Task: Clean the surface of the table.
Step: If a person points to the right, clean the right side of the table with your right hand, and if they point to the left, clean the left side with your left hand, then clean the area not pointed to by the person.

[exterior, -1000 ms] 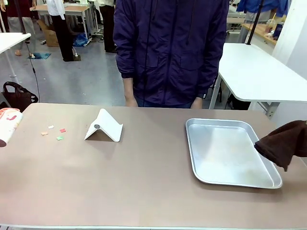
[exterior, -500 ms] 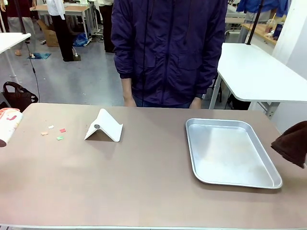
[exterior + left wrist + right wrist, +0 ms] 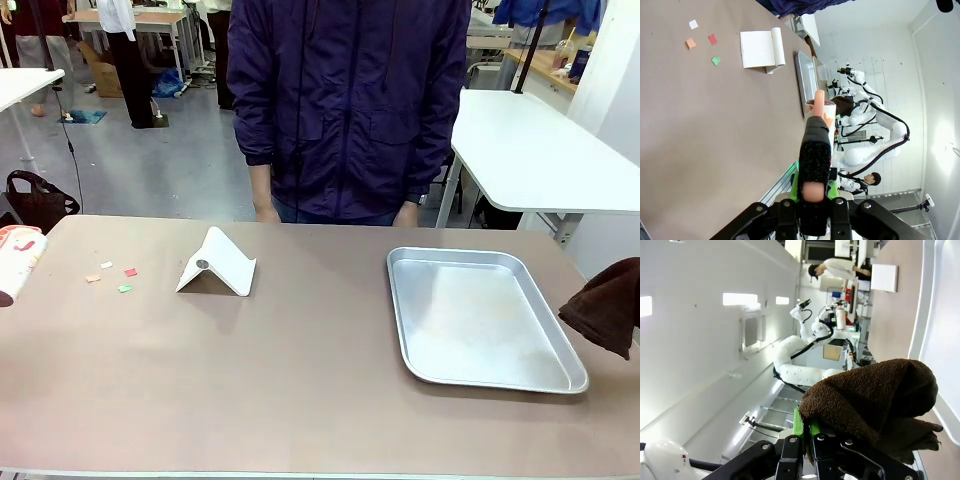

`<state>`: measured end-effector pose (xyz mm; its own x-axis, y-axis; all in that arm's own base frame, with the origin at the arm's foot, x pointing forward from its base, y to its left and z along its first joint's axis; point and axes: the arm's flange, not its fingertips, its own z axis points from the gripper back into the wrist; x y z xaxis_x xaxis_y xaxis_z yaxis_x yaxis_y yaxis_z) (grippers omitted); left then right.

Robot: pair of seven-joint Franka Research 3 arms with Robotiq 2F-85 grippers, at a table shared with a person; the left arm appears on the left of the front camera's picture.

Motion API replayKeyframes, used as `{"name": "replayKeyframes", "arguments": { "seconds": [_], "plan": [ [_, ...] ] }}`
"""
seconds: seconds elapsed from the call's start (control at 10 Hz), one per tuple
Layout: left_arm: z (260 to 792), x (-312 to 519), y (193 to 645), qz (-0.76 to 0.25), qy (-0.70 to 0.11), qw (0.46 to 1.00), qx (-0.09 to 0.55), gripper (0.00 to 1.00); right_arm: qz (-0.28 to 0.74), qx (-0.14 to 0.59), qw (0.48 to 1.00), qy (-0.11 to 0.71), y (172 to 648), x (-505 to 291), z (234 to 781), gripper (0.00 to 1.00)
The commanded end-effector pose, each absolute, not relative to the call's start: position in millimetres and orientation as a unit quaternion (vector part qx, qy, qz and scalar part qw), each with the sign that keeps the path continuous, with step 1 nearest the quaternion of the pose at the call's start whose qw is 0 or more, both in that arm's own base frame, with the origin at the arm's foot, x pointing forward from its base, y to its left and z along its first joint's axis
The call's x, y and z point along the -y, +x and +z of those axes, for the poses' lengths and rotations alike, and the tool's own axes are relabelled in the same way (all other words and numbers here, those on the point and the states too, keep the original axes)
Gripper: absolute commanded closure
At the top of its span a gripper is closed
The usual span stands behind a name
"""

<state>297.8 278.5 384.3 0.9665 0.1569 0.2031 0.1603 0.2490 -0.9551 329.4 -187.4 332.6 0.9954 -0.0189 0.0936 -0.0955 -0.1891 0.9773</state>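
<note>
Brown cloth (image 3: pixel 603 312) clamped in my R gripper (image 3: pixel 805 434), hanging beside tray (image 3: pixel 396 310); L gripper (image 3: pixel 813 200) shut on peach-handled tool (image 3: pixel 816 145). Wiping not begun, I reckon; nxt: cross table (image 3: pixel 300 400) to paper scraps (image 3: pixel 112 276).

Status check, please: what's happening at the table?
Right gripper shut on brown cloth, beside tray. Left gripper shut on pinkish tool. Table: paper scraps at left. White stand, tray in the way.

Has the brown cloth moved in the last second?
Yes. The cloth has drawn back to the right, off the tray's right rim, which it overlapped before.
</note>
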Motion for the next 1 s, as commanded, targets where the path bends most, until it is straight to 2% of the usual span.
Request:
{"name": "replayKeyframes", "arguments": {
  "seconds": [0.0,0.9],
  "plan": [
    [386.1,-277.3,295.5,-0.004,-0.611,0.781,0.127,1.0,0.034,0.04,0.634,0.771,329.0,189.7,336.4,0.94],
    [386.1,-277.3,295.5,-0.004,-0.611,0.781,0.127,1.0,0.034,0.04,0.634,0.771,329.0,189.7,336.4,0.94]
  ]
}}
